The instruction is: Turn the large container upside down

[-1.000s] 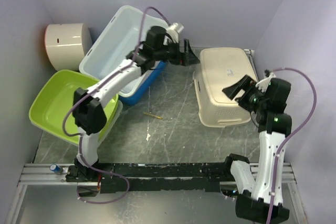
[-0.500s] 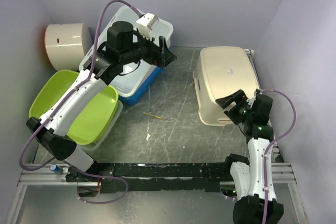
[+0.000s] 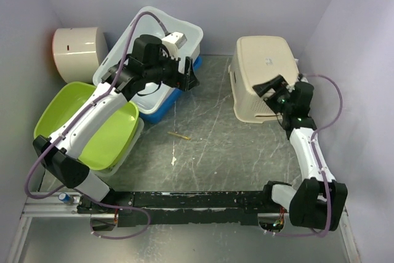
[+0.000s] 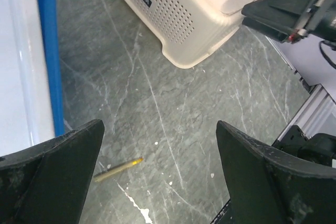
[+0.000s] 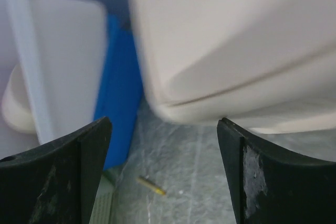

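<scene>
The large container [image 3: 129, 53], a cream perforated basket, lies upside down. A glossy white tub sits open side up and tilted at the back left, resting on a smaller blue tub [image 3: 175, 90]. My left gripper [image 3: 188, 73] is open and empty, hovering just off the white tub's right rim. In the left wrist view the tub's white wall [image 4: 16, 77] and the blue rim [image 4: 50, 61] show at the left of the open gripper [image 4: 160, 145]. My right gripper [image 3: 271, 86] is open and empty, close against the cream perforated basket [image 3: 261, 66]. In the right wrist view [image 5: 164, 129] the white tub shows far off.
The cream basket lies upside down at the back right, also filling the top of the right wrist view [image 5: 236, 40]. A lime green tub [image 3: 86, 121] lies at the left, a white rounded box [image 3: 77, 53] behind it. A small yellow stick [image 3: 180, 135] lies mid-table. A metal rail [image 3: 184, 201] runs along the front.
The left gripper has drawn back from the middle to the white tub's right rim. The right gripper has reached forward, and the cream basket has shifted toward the back wall.
</scene>
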`<move>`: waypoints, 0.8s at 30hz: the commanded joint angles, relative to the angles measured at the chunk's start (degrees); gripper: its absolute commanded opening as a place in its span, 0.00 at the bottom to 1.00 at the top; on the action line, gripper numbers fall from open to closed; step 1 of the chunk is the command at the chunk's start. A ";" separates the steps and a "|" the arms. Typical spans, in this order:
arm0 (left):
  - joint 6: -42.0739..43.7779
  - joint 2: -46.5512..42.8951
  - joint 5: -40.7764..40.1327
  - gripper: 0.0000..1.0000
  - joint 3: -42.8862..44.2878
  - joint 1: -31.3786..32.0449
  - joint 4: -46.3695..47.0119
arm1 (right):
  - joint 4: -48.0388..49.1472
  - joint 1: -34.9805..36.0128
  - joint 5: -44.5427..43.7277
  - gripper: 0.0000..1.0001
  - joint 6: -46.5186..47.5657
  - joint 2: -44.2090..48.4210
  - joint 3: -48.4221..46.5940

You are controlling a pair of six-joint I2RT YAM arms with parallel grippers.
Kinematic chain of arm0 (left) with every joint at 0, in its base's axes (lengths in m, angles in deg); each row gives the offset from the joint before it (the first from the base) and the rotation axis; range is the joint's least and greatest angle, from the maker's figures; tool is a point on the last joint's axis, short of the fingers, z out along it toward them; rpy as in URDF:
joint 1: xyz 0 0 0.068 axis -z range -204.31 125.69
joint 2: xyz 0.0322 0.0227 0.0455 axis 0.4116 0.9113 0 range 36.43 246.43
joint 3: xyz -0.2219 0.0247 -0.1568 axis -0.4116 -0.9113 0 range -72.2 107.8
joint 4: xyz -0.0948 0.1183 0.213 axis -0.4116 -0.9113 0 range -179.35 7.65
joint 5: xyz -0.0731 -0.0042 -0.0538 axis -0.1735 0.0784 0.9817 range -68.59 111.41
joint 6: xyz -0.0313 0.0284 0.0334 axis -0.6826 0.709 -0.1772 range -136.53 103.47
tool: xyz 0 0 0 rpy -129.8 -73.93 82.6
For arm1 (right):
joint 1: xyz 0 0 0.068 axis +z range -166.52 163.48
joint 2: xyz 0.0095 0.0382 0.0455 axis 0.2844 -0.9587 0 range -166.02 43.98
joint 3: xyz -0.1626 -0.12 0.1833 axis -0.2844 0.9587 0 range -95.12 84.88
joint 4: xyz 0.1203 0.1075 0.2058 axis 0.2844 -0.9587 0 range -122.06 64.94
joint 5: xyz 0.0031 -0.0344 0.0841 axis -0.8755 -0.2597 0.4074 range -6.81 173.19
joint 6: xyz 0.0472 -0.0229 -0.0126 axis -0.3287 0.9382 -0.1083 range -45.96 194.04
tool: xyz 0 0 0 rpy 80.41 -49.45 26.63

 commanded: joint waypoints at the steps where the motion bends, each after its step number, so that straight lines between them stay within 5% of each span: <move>1: 0.71 -3.04 -3.35 0.99 0.25 -1.73 -1.95 | -0.62 12.82 -5.60 0.82 5.98 3.06 -7.37; 10: -2.85 -5.89 -5.85 0.99 -0.84 -7.84 -3.04 | -4.74 32.13 -18.95 0.83 9.70 -13.51 -23.67; 18: -4.79 -7.57 -6.59 0.99 -3.57 -9.81 -4.54 | -16.99 31.21 -31.52 0.83 12.09 -34.62 -42.69; 24: -3.12 -6.28 -4.67 0.99 -4.61 -9.86 -5.77 | -17.54 25.20 -37.39 0.83 12.22 -33.91 -41.23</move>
